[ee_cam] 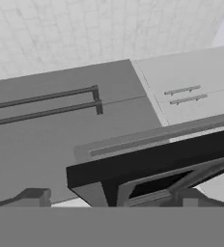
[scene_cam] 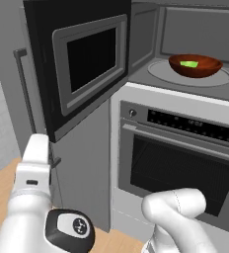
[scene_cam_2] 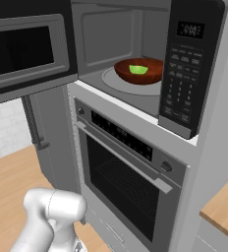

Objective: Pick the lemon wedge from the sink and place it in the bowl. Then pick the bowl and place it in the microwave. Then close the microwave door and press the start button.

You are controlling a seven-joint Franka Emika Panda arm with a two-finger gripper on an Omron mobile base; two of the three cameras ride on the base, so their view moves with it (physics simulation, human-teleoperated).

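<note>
One round, glossy reddish-brown bowl sits on the one pale round turntable inside the black and dark grey wall microwave, at the upper right of the left base view and upper centre of the right base view. In the bowl lies a single tiny bright green lemon wedge, resting on its bottom. The one wide black microwave door, with its grey-framed dark glass window, stands swung open, filling the upper left of both base views; in the hand view its dark edge crosses the lower middle. A column of buttons and a small display runs down the microwave's black control panel at the right of the cavity.

Below the microwave is one larger grey oven with a dark glass front, a bar handle and two round knobs. To its left stand tall grey cabinet doors; the hand view shows two long dark bar handles on them and two short pale handles on lighter fronts at the upper right.

The floor is light wood, the back wall pale tile.

The gripper's two dark fingertips rise at the bottom of the hand view, set wide apart with nothing between them.
</note>
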